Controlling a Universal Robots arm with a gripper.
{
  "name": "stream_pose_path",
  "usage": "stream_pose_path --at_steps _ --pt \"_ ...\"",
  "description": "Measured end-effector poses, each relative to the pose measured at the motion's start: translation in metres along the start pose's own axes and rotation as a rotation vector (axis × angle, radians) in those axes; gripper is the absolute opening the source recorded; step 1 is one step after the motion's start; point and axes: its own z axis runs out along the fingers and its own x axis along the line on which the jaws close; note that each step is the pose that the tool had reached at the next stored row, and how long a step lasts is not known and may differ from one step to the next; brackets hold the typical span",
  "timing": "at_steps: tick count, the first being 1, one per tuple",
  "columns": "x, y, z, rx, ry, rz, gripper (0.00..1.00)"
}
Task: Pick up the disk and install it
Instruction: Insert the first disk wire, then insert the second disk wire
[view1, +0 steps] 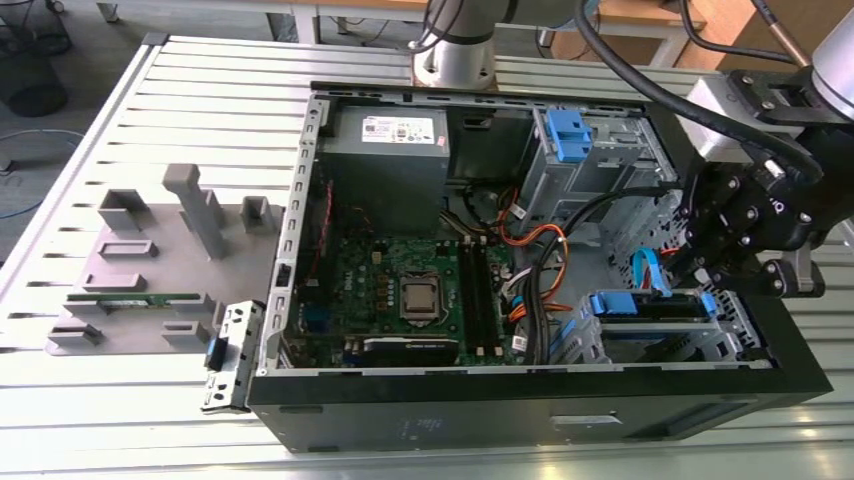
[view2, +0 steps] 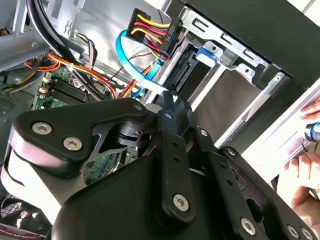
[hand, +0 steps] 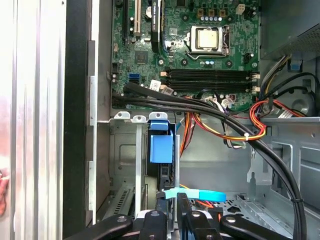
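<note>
Disk, silver-metal drive on blue plastic rails (view1: 647, 305), sits edge-up in the metal drive cage (view1: 731, 335) at the open black computer case's corner; black gripper (view1: 727, 262) hovers just above, fingers slightly apart, holding nothing.

The computer case (view1: 534, 415) has matt black painted outer panels, and its drive cage (hand: 125, 150) is bare, dull grey sheet metal. The disk (view1: 650, 305) carries glossy blue plastic rails, while the gripper (view1: 727, 262) is matt black metal with bright screw heads. The table (view1: 200, 90) is ribbed, brushed aluminium.
</note>
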Motion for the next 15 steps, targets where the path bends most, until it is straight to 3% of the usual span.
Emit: stream_pose_path --at_steps 15 --pt "-0.0013 -0.0004 -0.0028 0.0 0.0 0.0 0.23"
